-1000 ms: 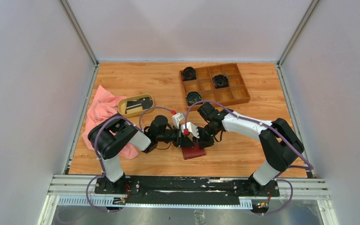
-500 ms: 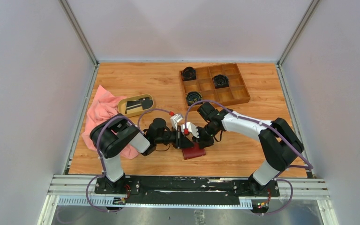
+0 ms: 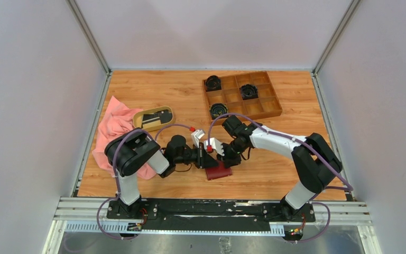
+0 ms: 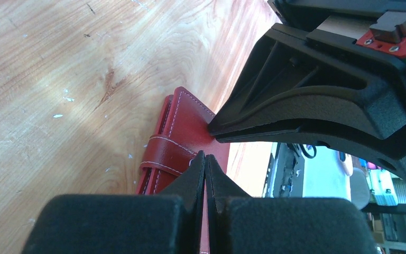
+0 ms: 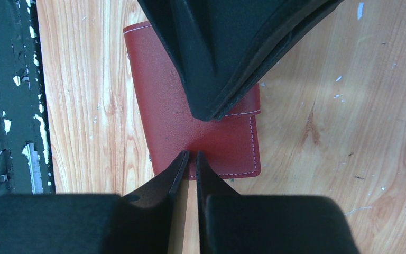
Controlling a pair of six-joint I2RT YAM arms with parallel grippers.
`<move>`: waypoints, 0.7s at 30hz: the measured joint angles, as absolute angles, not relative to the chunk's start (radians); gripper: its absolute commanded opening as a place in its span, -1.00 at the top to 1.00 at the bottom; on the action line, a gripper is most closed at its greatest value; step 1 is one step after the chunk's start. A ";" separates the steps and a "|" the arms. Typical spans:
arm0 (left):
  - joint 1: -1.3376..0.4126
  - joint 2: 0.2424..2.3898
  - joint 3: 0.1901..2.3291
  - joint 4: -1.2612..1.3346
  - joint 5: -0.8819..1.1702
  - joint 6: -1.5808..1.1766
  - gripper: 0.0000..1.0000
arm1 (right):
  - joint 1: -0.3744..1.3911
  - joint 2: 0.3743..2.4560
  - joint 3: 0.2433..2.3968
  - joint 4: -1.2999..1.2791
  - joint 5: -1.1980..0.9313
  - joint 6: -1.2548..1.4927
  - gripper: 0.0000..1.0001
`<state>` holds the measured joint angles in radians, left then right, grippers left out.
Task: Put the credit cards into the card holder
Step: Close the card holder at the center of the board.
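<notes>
The card holder (image 3: 219,172) is a dark red leather wallet lying closed on the table, its strap (image 4: 164,151) wrapped over one edge. In the left wrist view my left gripper (image 4: 205,156) is shut, with its tips on the red leather (image 4: 185,124) beside the strap and nothing between them. From the other side my right gripper (image 5: 190,155) stands over the holder's near edge (image 5: 227,153); its jaws are a narrow slit apart, and leather and table show through. The two grippers (image 3: 207,157) (image 3: 223,159) nearly meet above the holder. Dark credit cards (image 3: 152,118) lie in the oval dish.
The oval tan dish (image 3: 136,123) sits at the left, partly on a pink cloth (image 3: 111,135). A wooden compartment box (image 3: 264,108) with three black round parts stands at the back right. The table's front edge and metal rail (image 3: 211,209) run just in front of the holder.
My left arm has crept a little to the right, bringing its gripper closer over the card holder. The right arm and the holder have stayed put.
</notes>
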<state>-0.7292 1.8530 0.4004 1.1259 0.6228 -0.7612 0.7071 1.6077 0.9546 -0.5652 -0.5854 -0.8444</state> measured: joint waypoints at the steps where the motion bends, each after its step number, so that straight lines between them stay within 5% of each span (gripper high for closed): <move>1: -0.729 1.855 0.398 1.132 0.620 -0.765 1.00 | 0.707 1.608 0.955 -0.565 -0.585 -0.844 0.75; 14: -0.738 1.897 0.370 1.201 0.613 -0.818 0.97 | 0.708 1.608 0.955 -0.564 -0.583 -0.836 0.64; 21: -0.739 1.840 0.362 1.158 0.594 -0.834 0.17 | 0.712 1.606 0.974 -0.578 -0.581 -0.807 0.06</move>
<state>-0.7391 1.8404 0.3622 1.1584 0.5938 -0.8341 0.7120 1.6062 0.9741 -0.5781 -0.5812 -0.8074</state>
